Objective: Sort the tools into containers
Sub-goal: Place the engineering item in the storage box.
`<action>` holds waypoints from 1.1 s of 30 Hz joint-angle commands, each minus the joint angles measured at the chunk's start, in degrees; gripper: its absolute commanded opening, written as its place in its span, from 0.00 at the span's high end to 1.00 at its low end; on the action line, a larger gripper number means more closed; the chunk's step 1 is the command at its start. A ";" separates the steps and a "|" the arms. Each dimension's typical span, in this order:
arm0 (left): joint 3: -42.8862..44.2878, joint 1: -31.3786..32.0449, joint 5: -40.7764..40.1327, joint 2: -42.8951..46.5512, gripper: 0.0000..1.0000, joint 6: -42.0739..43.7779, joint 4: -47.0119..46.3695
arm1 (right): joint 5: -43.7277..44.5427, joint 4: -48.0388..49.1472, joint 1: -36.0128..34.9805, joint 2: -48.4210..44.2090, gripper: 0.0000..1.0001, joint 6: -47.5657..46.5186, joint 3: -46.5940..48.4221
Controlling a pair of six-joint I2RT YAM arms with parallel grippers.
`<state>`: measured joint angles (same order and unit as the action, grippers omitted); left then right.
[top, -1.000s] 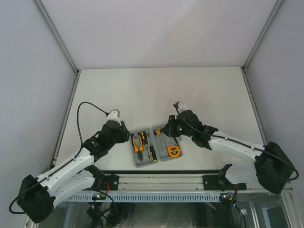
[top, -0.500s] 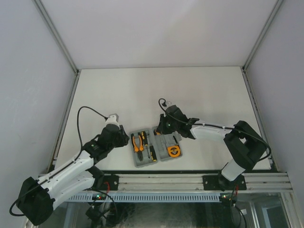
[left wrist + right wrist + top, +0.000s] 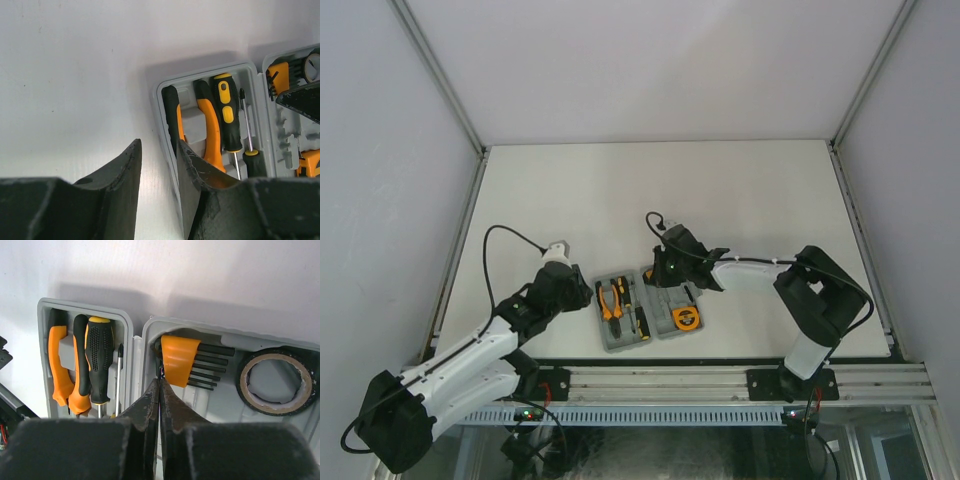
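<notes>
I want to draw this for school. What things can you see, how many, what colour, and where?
tool case: one, grey, open, near table edge
pliers: one, orange-handled, case's left half
screwdrivers: two, black and yellow, left half
bit set: one, orange and black, right half
ring: one, dark, right half
tape measure: one, orange, right half
table: one, white, underneath
left gripper: one, black, open, at case's left edge
right gripper: one, black, shut, by the bit set

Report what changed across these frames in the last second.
The right hand shifted slightly left over the case and shut its fingers beside the orange bit set, with nothing visibly held; its elbow swung in toward the base. The left hand barely moved, open at the case's left edge. The case itself stayed put.
</notes>
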<state>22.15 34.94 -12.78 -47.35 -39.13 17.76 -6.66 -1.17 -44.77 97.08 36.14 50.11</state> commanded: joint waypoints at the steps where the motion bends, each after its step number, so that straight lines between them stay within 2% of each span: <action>1: 0.23 -0.39 0.57 0.20 0.61 -1.28 -0.45 | 2.25 -1.31 0.19 0.31 1.00 -1.20 2.08; 3: 0.38 -0.40 0.88 0.20 0.60 -1.35 -0.37 | 2.46 -1.61 0.13 0.14 1.00 -1.50 2.19; 6: 0.33 -0.48 1.43 0.97 0.49 -1.96 -0.10 | 2.26 -1.37 -0.09 -1.91 0.99 -2.55 2.43; 12: -0.52 -0.57 3.27 3.93 0.41 -2.91 0.26 | 3.41 -2.17 -1.18 -10.44 0.86 -7.37 2.17; 16: -1.41 -0.57 4.58 4.46 0.41 -3.33 0.26 | 6.98 -4.40 -0.61 -16.53 0.76 -7.65 0.02; 21: -2.78 -0.57 5.33 5.00 0.41 -3.40 -0.42 | 11.15 -6.32 2.57 -26.12 0.64 -6.24 -7.77; 24: -3.54 -0.55 5.81 5.39 0.41 -3.56 -1.60 | 13.77 -7.56 5.58 -33.25 0.50 -4.50 -13.43; 29: -3.59 -0.84 7.51 3.70 0.41 -3.49 -3.82 | 13.03 -11.68 11.30 -41.88 0.45 -3.90 -19.71; 33: -3.35 -1.17 8.28 2.22 0.41 -3.82 -4.87 | 5.31 -12.66 17.30 -41.72 0.44 -5.39 -21.48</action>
<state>19.44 34.39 -6.24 -44.16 -41.67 16.47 4.32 -12.99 -31.73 55.44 31.24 29.23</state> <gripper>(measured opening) 0.593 0.560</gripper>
